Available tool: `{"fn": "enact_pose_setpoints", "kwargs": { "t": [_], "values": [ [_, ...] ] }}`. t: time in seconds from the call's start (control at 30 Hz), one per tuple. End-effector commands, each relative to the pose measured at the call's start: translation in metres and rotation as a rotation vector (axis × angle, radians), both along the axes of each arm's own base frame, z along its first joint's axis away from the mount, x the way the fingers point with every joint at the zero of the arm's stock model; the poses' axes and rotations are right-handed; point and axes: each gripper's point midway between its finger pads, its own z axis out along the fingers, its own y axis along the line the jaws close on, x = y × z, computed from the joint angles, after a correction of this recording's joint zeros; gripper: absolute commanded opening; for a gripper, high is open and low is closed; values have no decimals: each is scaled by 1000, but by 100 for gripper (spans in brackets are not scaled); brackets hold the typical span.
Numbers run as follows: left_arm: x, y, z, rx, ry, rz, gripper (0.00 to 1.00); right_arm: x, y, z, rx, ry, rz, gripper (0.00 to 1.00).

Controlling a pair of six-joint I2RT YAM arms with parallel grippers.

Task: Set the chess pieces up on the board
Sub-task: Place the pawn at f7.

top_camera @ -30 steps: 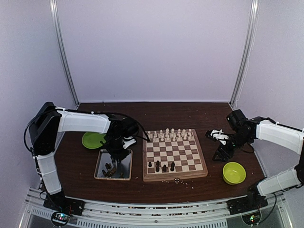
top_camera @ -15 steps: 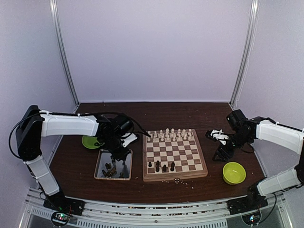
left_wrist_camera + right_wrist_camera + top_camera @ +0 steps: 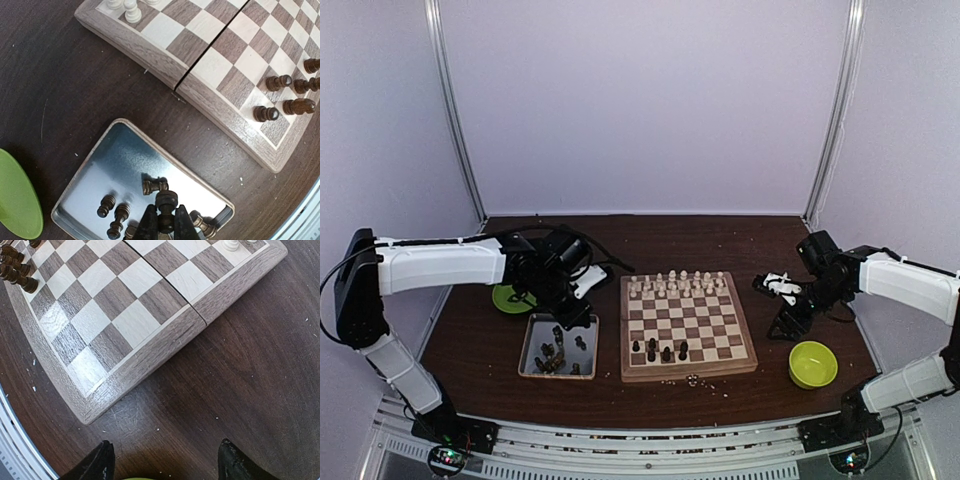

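with left gripper [image 3: 165, 227] clamped narrow on one dark chessman [image 3: 165, 202] over tray [image 3: 114, 159], carry upright, clear of standing pieces [image 3: 279, 82], to vacant square on board [image 3: 220, 65].

Plain pale lilac walls [image 3: 650, 100] close me in, with two silver metal uprights [image 3: 455, 110] rising at the back corners. My dark brown wooden surface [image 3: 650, 232] is flecked with pale crumbs under soft, even light. A grey metal rail [image 3: 640, 445] runs along its near edge.
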Motion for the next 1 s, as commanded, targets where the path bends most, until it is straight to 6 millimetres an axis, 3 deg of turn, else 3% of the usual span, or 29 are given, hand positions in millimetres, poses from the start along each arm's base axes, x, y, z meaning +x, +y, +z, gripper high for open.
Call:
{"fn": "enact_pose_setpoints", "kwargs": {
  "t": [0.0,0.13,0.27,0.4,0.77,0.97],
  "values": [
    [4,5,10,-12,-16,53,0,2,6,7,19,-3,19,71],
    [-8,-6,20,-65,-7,43,0,3,6,8,19,-9,17,71],
    [-22,-44,33,-168,5,-35,0,4,6,10,18,-15,17,71],
    [-21,-74,40,-222,8,-68,0,4,5,12,17,-25,16,71],
    [-11,-143,35,-236,16,-179,0,4,4,19,22,-59,17,71],
    [-9,-155,20,-175,25,-244,0,5,4,21,22,-69,17,71]
  ]
}}
